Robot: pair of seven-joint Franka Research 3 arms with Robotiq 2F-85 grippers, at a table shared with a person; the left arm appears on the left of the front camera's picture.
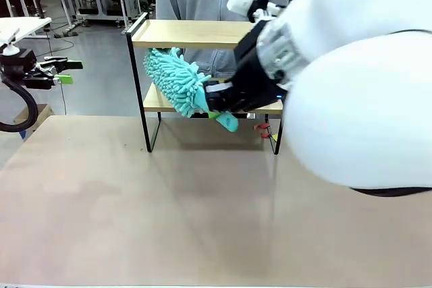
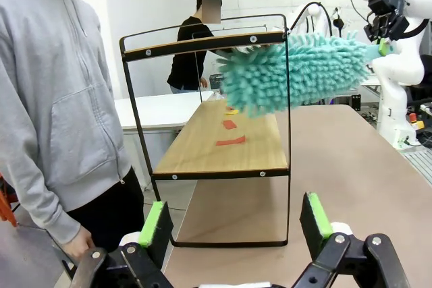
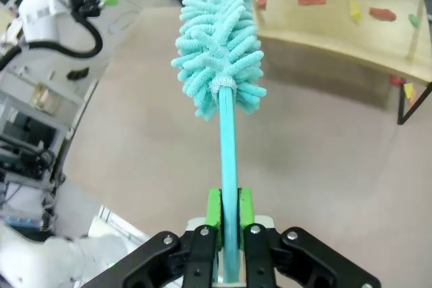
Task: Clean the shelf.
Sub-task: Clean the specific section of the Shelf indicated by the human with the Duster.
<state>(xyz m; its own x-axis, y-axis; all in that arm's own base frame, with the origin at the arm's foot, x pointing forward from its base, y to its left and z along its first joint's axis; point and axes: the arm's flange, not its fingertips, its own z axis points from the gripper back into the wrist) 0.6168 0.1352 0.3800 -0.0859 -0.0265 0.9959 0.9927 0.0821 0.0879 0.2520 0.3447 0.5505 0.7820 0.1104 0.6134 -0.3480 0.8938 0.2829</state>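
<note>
Right at my wrist, the right gripper (image 3: 228, 217) is clamped shut on the thin teal handle of the duster (image 3: 217, 38), green pads pinching it low on the stem. My left gripper (image 2: 236, 224) hangs off to the side with its fingers spread wide and nothing between them. The duster's shaggy head is soft and will give, so I judge it can only brush, not shove. Its stem looks slick and could twist in my grip. Past it, the shelf (image 1: 196, 33) stands on the far part of the table (image 1: 202, 200), with the duster head between its two boards near the left end. Small red scraps (image 2: 231, 141) lie on the lower board. The rack looks light, with stiff boards in a thin wire frame. I expect it to slide or tip under a hard sweep, and an upright post would be the place to steady it. The tabletop is smooth, pale and flat. A person (image 2: 61, 99) in a grey hoodie stands just behind the shelf, with white tables and grey floor beyond.
</note>
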